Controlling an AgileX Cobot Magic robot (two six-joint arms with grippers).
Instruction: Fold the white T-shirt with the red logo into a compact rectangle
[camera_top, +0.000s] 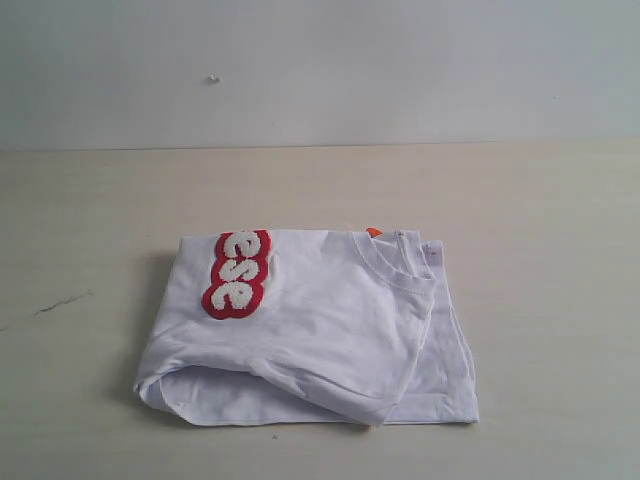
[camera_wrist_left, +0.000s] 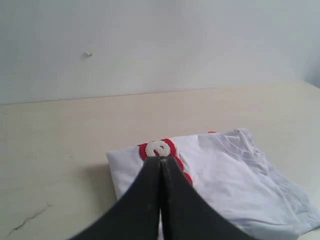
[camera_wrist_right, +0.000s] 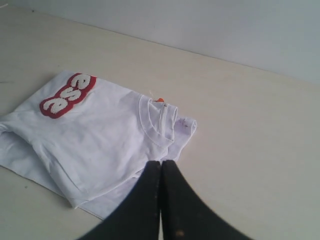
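The white T-shirt (camera_top: 320, 330) lies folded into a rough rectangle in the middle of the table, collar (camera_top: 392, 262) at its far right corner with the orange tag (camera_top: 373, 232) peeking out. The red logo (camera_top: 238, 273) shows the letters "ese" on the top layer at the far left. Neither gripper appears in the exterior view. In the left wrist view my left gripper (camera_wrist_left: 160, 160) is shut, empty, raised above the white T-shirt (camera_wrist_left: 225, 180) with its tips over the red logo (camera_wrist_left: 160, 148). My right gripper (camera_wrist_right: 161, 163) is shut and empty, above the white T-shirt (camera_wrist_right: 100, 140) near its collar side.
The pale wooden table (camera_top: 540, 200) spreads on all sides of the shirt, with a dark scratch (camera_top: 62, 302) at the left. A plain light wall (camera_top: 320, 60) stands behind the table's far edge.
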